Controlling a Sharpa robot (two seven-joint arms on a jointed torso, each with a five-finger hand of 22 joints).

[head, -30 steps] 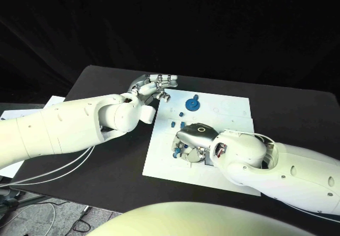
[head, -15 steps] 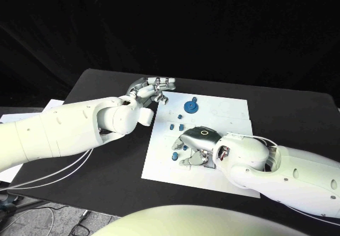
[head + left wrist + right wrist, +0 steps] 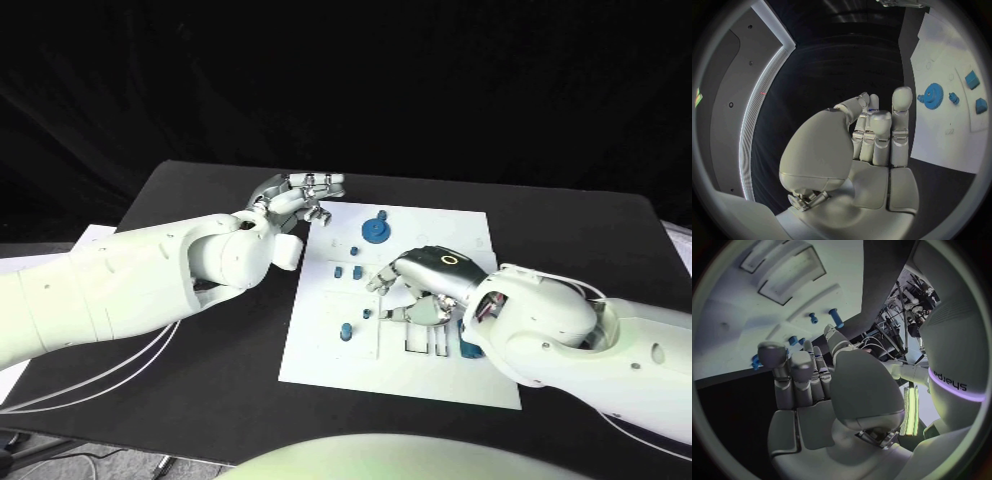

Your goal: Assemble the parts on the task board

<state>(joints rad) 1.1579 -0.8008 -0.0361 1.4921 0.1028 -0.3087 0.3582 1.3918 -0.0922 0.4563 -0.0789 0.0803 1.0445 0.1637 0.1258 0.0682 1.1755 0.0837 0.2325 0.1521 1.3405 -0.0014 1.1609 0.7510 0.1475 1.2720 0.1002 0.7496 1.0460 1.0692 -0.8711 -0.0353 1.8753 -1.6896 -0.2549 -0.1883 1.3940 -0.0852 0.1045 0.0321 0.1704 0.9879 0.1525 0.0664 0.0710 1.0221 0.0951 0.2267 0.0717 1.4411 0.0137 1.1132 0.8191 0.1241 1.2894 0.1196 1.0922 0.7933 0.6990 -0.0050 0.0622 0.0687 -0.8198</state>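
The white task board (image 3: 433, 375) lies mid-table. A blue gear (image 3: 375, 230) stands near its far edge, also seen as the gear (image 3: 931, 95) from the left wrist. Small blue parts (image 3: 348, 270) stand below the gear, and another blue part (image 3: 346, 330) lies near the board's left edge. My right hand (image 3: 415, 290) hovers over the board's middle with bent fingers (image 3: 801, 367), the thumb apart, holding nothing. My left hand (image 3: 296, 195) hangs by the board's far left corner, fingers (image 3: 873, 130) curled in against the thumb, with nothing plainly in them.
Rectangular slots (image 3: 418, 340) are cut in the board just under my right hand. A blue piece (image 3: 472, 350) lies by my right wrist. Two blue pegs (image 3: 834, 317) stand on the board (image 3: 748, 315) beyond my right fingers. Black table (image 3: 188, 330) surrounds the board.
The head camera has shifted. My right hand has lifted off the blue parts at the board's left-middle and moved toward its centre, uncovering a blue part. My left hand has barely moved.
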